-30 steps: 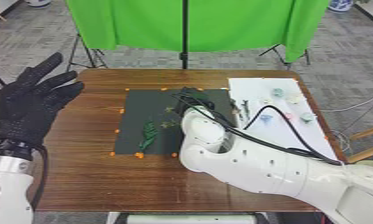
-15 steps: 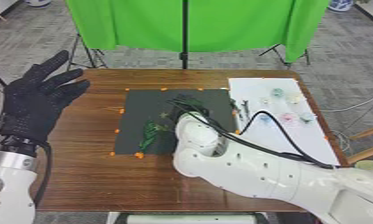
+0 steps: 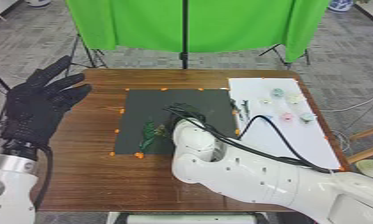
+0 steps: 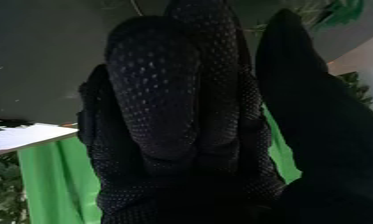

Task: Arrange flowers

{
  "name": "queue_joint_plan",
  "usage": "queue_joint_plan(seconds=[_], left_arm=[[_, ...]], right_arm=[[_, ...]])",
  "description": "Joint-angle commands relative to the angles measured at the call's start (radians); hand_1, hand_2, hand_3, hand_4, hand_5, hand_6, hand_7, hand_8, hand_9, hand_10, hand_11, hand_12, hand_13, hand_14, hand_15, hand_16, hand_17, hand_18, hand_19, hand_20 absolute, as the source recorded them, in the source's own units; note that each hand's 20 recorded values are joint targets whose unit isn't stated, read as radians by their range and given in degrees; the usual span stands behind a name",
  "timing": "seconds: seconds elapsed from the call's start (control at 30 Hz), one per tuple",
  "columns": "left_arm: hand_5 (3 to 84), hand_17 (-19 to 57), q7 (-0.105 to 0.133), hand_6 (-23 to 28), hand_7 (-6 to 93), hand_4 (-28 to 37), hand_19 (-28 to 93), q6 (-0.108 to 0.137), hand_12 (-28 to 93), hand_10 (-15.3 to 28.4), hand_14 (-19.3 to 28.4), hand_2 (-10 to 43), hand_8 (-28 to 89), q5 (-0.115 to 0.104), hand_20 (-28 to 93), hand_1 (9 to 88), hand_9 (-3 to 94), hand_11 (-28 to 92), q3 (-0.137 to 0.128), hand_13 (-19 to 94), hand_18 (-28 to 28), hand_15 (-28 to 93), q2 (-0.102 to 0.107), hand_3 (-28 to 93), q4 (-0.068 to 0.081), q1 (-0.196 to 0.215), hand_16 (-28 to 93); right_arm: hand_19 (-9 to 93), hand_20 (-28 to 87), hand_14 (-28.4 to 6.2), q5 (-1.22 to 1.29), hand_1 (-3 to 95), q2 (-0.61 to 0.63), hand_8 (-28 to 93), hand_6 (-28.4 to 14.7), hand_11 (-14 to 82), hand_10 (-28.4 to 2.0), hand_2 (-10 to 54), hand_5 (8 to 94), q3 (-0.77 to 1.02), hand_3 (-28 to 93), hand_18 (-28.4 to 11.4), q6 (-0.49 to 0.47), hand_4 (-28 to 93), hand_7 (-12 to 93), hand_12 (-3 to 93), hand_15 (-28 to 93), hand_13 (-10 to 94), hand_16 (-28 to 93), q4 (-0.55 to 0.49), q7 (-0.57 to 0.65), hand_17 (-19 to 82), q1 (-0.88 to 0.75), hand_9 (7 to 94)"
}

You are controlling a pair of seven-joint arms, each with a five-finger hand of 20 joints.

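Note:
In the head view my right hand [image 3: 182, 111] is over the dark mat [image 3: 156, 102], just to the right of a green leafy stem [image 3: 149, 133] lying there. The arm and cables cover part of the mat. In the right wrist view my right hand [image 4: 156, 85] has extended fingers, with the thumb apart from them; green leaves [image 4: 344, 12] and thin sprigs lie beyond the thumb's tip. Small flower heads, among them a pink one [image 3: 287, 117] and a blue-green one [image 3: 277, 92], rest on the white sheet [image 3: 253, 90]. My left hand [image 3: 40, 105] is raised, open, at the left.
The brown table [image 3: 94, 175] extends around the mat, with orange tape pieces [image 3: 139, 155] along the mat's edges. Thin stems [image 3: 245, 107] lie on the sheet's left part. A green cloth [image 3: 236, 25] hangs behind the table.
My right hand has come nearer to the robot and slightly left, from the mat's far part toward its middle. The left hand has shifted slightly to the right.

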Motion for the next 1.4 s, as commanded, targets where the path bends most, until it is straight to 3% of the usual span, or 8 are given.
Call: queue_joint_plan(seconds=[0.03, 0.3, 0.47, 0.53, 0.67, 1.03, 1.4], left_arm=[[31.8, -10.9, -0.012, 7.6, 13.2, -28.3, 60, 0.012, 14, 21.7, 28.4, 9.8, -8, 0.01, 9, 20.5, 31.9, 23, -0.003, 25, 26.5, 52, -0.022, 76, -0.012, 0.034, -8], [32.1, -10.9, -0.014, 7.8, 13.0, -28.3, 60, 0.017, 14, 21.8, 28.4, 9.8, -8, 0.011, 9, 20.6, 32.0, 23, -0.006, 25, 26.5, 53, -0.029, 76, -0.017, 0.046, -9], [32.2, -10.9, -0.012, 7.8, 13.0, -28.3, 60, 0.025, 14, 22.1, 28.4, 9.8, -8, 0.015, 9, 20.6, 31.9, 23, -0.031, 25, 26.6, 53, -0.044, 76, -0.036, 0.084, -9], [32.2, -10.9, -0.001, 7.9, 12.9, -28.3, 60, 0.03, 14, 22.1, 28.4, 9.7, -8, 0.013, 8, 20.6, 31.9, 23, -0.039, 24, 26.6, 53, -0.048, 76, -0.043, 0.102, -9], [32.4, -10.8, -0.002, 7.8, 12.7, -28.3, 60, 0.033, 14, 22.0, 28.4, 9.5, -8, 0.015, 8, 20.6, 32.0, 23, -0.05, 24, 26.2, 54, -0.058, 76, -0.053, 0.121, -9], [32.5, -10.6, -0.005, 7.8, 12.9, -28.3, 60, 0.045, 14, 21.4, 28.4, 9.4, -8, 0.017, 8, 20.6, 31.6, 24, -0.059, 24, 25.8, 54, -0.067, 76, -0.061, 0.134, -10], [32.2, -10.5, -0.011, 7.6, 13.3, -28.3, 60, 0.048, 13, 21.0, 28.4, 9.4, -8, 0.014, 8, 20.7, 31.3, 25, -0.05, 24, 25.5, 54, -0.067, 77, -0.056, 0.124, -10]], right_arm=[[93, 15, -5.6, -0.013, 45.7, 0.004, 2, -3.7, 29.1, -11.2, -9.5, 78.5, -0.008, 70, -21.4, 0.016, -25, 14, 17.9, 54, 91, 18, -0.015, 0.007, 52, 0.027, 93.3], [93, 15, -5.7, -0.019, 42.5, 0.014, -3, -3.9, 29.0, -11.3, -8.0, 75.5, 0.021, 71, -21.5, 0.034, -25, 13, 17.8, 55, 91, 17, -0.039, -0.005, 52, 0.012, 93.3], [93, 15, -5.8, -0.033, 39.2, 0.049, -10, -3.7, 29.0, -11.5, -5.4, 74.3, 0.044, 72, -21.6, 0.023, -24, 13, 17.8, 55, 91, 17, -0.078, -0.017, 52, -0.003, 93.5], [93, 15, -5.8, -0.031, 38.4, 0.07, -11, -3.9, 29.0, -11.7, -4.8, 73.8, 0.047, 72, -21.7, 0.031, -24, 13, 17.8, 55, 91, 17, -0.093, -0.018, 52, -0.004, 93.5], [93, 16, -5.9, -0.023, 36.5, 0.12, -11, -4.4, 29.0, -11.8, -3.3, 72.1, 0.065, 72, -21.9, 0.012, -23, 12, 17.9, 55, 91, 17, -0.132, -0.007, 52, -0.026, 93.6], [93, 18, -6.7, -0.001, 29.9, 0.218, -11, -6.1, 29.6, -13.0, 3.5, 73.8, 0.105, 70, -23.5, -0.049, -22, 12, 17.8, 55, 92, 18, -0.198, 0.012, 53, -0.098, 93.7], [93, 19, -7.2, 0.04, 28.6, 0.216, -10, -6.3, 31.0, -13.5, 5.8, 78.3, 0.101, 69, -24.4, -0.132, -21, 13, 17.2, 55, 92, 18, -0.233, -0.008, 53, -0.133, 93.7]])
